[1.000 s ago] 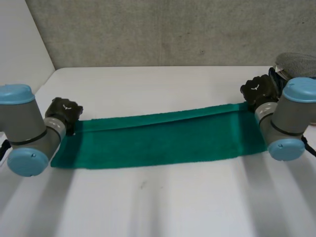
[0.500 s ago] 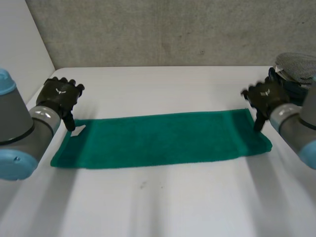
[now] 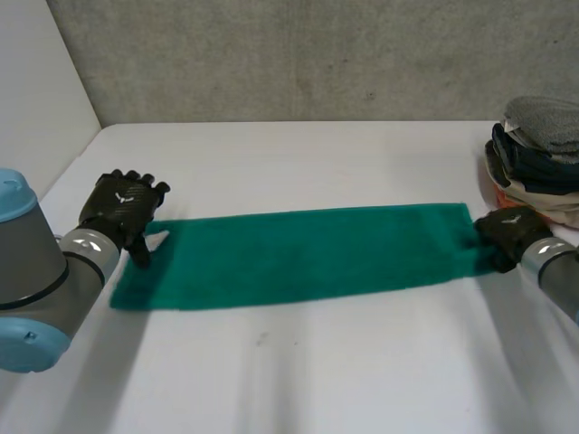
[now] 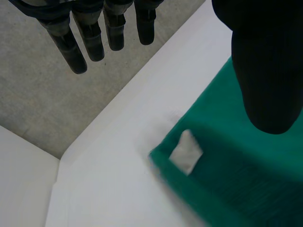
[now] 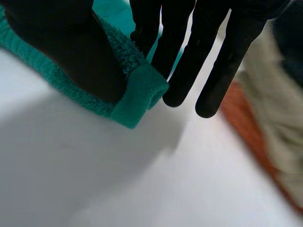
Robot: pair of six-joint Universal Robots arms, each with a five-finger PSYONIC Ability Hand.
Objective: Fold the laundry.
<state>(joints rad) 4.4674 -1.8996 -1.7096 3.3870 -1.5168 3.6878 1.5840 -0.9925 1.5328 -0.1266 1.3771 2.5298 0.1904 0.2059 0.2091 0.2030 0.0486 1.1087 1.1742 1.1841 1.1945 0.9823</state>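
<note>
Green towel (image 3: pixel 308 253) lies flat as a long strip across the middle of the white table (image 3: pixel 298 380), so each end is near one arm. The right hand (image 3: pixel 509 233) pinches the right end between thumb and straight fingers, I think to lift it for a fold. The left hand (image 3: pixel 122 210) hangs wide over the other end, near the white label (image 3: pixel 159 240), holding nothing. A pile of clothes (image 3: pixel 538 149) sits near the right hand.
</note>
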